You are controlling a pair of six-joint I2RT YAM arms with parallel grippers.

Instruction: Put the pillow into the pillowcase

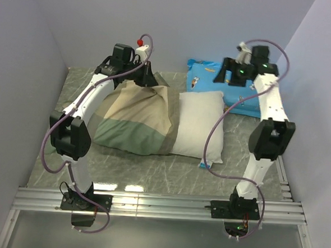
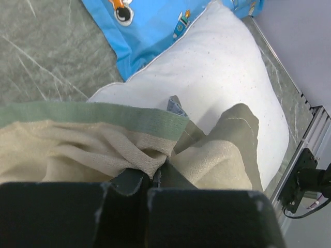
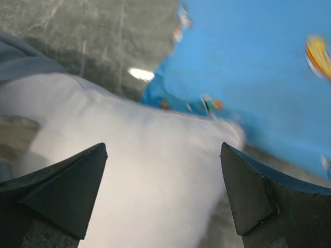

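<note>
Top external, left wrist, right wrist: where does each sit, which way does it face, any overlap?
Top external: above and behind the bases, looking down on the grey marbled table; both whole arms show.
Left wrist: looking along the shut left gripper pinching the tan-and-green fabric pillowcase.
Right wrist: looking down past the open right gripper onto the plain white puffy pillow.
Shared: both wrist views show the pillow and bright blue cartoon-print cushion.

The pillowcase (image 1: 137,119) lies on the left half of the counter (image 1: 151,168). The pillow (image 1: 199,126) has its left end inside it, and the rest sticks out to the right. Just behind the pillow, far right, sits the cushion (image 1: 205,73).
</note>
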